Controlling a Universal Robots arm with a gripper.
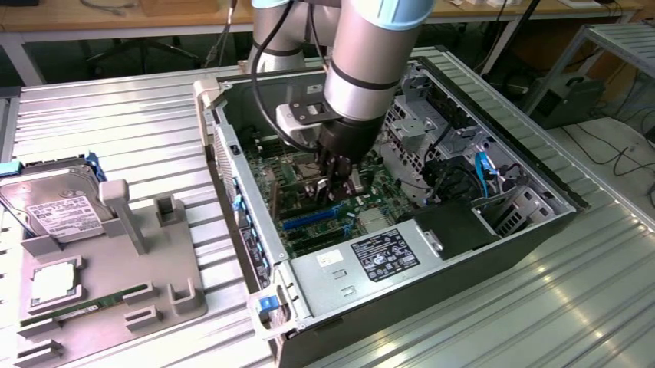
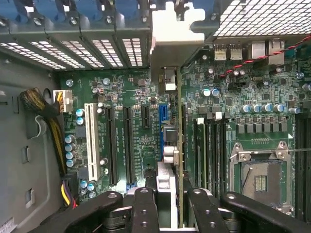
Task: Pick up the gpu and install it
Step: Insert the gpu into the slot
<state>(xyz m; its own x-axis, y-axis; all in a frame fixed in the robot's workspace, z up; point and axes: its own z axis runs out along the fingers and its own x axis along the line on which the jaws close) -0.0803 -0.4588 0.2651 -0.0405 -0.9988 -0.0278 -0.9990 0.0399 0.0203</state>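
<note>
My gripper (image 1: 333, 182) reaches down inside the open computer case (image 1: 241, 192), just above the green motherboard (image 1: 373, 203). It is shut on the gpu (image 2: 178, 145), a thin card seen edge-on between my black fingers (image 2: 146, 208). The card's silver bracket (image 2: 167, 34) lies at the case's slotted rear wall. The card hangs over the board beside the blue expansion slot (image 2: 163, 116) and the black slots (image 2: 127, 141). Whether its edge touches a slot I cannot tell.
The power supply (image 1: 379, 257) fills the case's near end, and drive cages (image 1: 430, 130) line its far side. The CPU socket (image 2: 260, 177) and yellow-black cables (image 2: 48, 121) flank the slots. Outside, a grey fixture (image 1: 153, 261) holds a hard drive (image 1: 57, 207) and a memory stick (image 1: 87, 307).
</note>
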